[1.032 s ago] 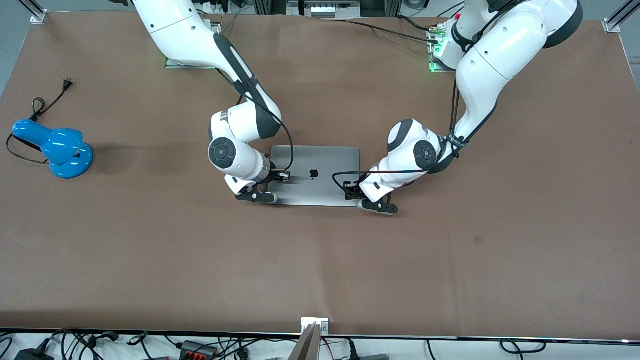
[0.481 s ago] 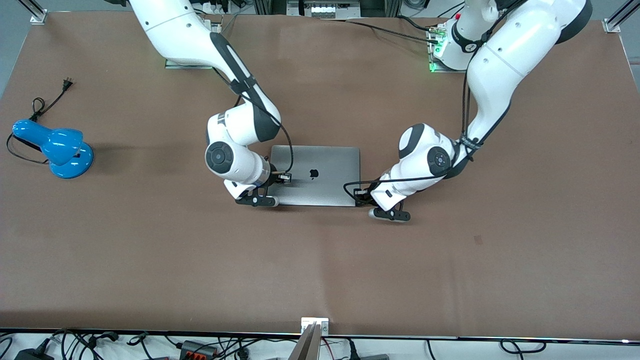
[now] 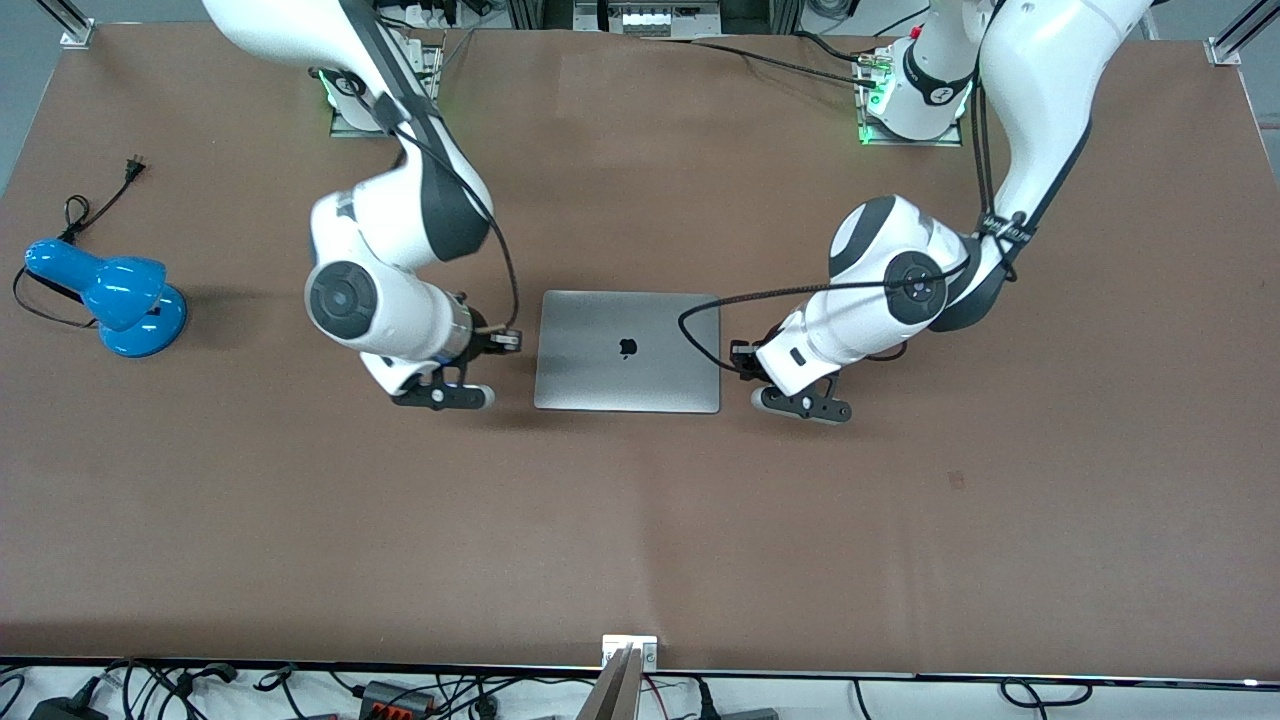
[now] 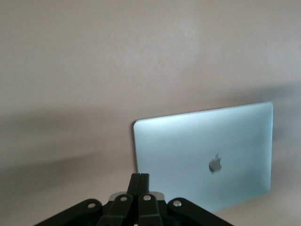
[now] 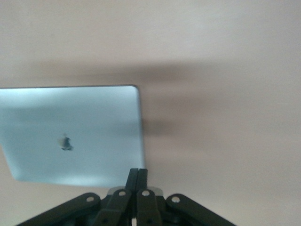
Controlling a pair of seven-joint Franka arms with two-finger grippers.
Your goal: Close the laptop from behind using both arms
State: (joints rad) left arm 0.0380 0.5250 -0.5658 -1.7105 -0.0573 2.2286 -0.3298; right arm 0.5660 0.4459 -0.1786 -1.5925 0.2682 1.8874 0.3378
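The space-grey laptop lies flat and closed in the middle of the table, lid up with the black apple logo showing. My left gripper is shut and empty, over the bare table beside the laptop's edge toward the left arm's end. My right gripper is shut and empty, over the table beside the laptop's edge toward the right arm's end. In the left wrist view the shut gripper stands before a corner of the lid. In the right wrist view the shut gripper stands by the lid's corner.
A small blue desk lamp with a black cord and plug sits toward the right arm's end of the table. Cables and a metal bracket line the table edge nearest the front camera. The table is brown.
Both grippers have come off the laptop's lid corners and moved sideways, each toward its own arm's end. The laptop stays flat and closed.
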